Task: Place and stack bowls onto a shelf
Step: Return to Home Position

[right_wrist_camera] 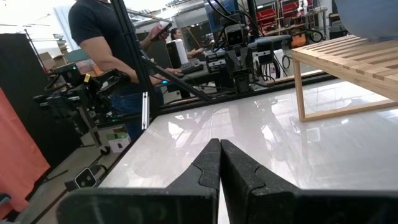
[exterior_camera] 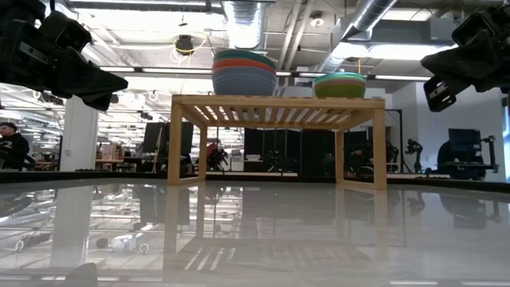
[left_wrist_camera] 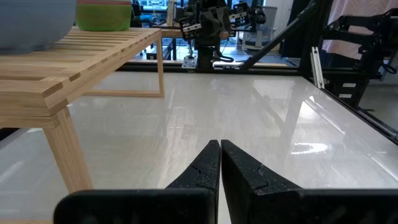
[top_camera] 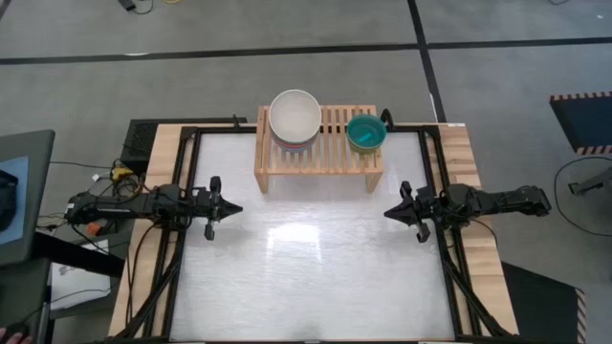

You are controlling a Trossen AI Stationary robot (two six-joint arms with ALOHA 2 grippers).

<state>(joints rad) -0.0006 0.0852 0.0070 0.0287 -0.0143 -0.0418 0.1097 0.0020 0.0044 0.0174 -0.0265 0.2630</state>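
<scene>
While left claw [top_camera: 232,207] and right claw [top_camera: 390,214] hover (pinched), bowls [top_camera: 295,117] crowd the shelf [top_camera: 330,143].

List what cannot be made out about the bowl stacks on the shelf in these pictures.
- High view: the cream-white bowl and the cyan bowl cover the bowls under them; at most thin rims show.
- Low view: rims in the small stack are too thin to count.
- Left wrist view: the slate-blue bowl and lime bowl are cut off by the picture's edge.
- Right wrist view: the shelf runs off the edge; only a bowl's corner shows.
</scene>
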